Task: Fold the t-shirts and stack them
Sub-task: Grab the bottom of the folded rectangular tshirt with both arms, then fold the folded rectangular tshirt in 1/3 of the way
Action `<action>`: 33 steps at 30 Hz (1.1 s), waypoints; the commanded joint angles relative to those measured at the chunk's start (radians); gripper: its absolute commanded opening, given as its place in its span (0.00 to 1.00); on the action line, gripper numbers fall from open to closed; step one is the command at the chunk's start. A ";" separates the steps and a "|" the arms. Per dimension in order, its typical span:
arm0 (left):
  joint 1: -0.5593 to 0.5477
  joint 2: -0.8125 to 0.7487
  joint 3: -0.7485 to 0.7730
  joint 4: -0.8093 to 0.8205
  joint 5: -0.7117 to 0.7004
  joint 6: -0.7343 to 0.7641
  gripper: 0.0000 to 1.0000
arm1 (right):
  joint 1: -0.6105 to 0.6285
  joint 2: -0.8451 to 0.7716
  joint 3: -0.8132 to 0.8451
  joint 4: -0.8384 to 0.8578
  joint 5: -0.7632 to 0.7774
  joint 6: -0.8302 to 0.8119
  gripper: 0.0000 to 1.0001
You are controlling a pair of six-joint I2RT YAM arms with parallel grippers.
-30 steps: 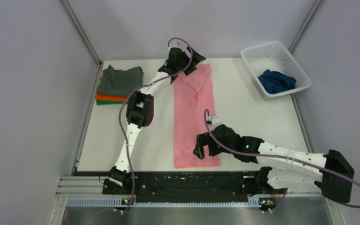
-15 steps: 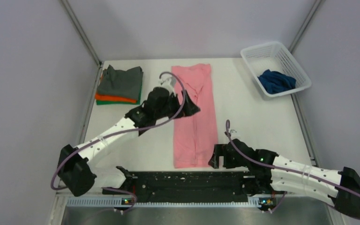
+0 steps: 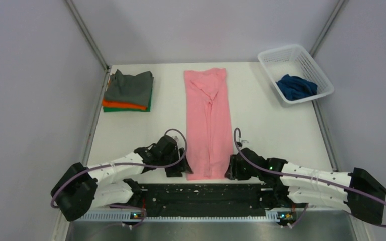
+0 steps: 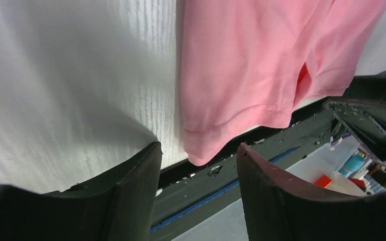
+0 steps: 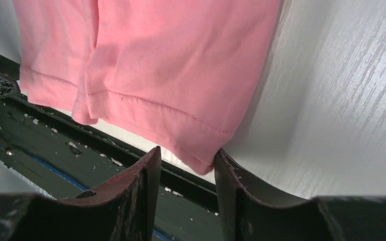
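- pink shirt [image 3: 208, 125] lies flat on the counter [image 3: 266, 125], folded into a long narrow strip; collar end far, hem at the near edge, roughly mid-counter
- left tool [image 3: 181, 168] low at the shirt's near left corner; wrist view shows the jaws spread wide, hem corner in the gap [image 4: 198, 148], cloth not pinched
- right tool [image 3: 229, 168] low at the near right corner; jaws parted but narrower, hem corner between the fingertips [image 5: 187, 153] and touching one finger [image 5: 226, 170]; not clamped
- far left: folded stack, grey shirt [image 3: 129, 86] on top, orange shirt [image 3: 123, 105] under it, green shirt [image 3: 111, 109] at the bottom; well apart from the pink shirt
- far right: white basket [image 3: 281, 52] with the navy shirt [image 3: 295, 86] bunched inside
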 commanded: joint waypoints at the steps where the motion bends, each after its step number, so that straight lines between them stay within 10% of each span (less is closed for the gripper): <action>1: -0.022 0.048 -0.025 0.109 0.063 -0.046 0.57 | -0.004 0.030 -0.009 0.027 0.004 0.021 0.39; 11: -0.043 0.184 -0.008 0.148 0.041 -0.054 0.00 | -0.004 0.018 -0.024 0.028 -0.030 0.023 0.00; 22: -0.088 -0.013 -0.054 0.141 0.087 -0.130 0.00 | -0.006 -0.139 -0.056 0.014 -0.220 0.032 0.00; 33: 0.110 0.207 0.210 0.222 0.056 -0.004 0.00 | -0.244 0.061 0.211 0.080 -0.106 -0.201 0.00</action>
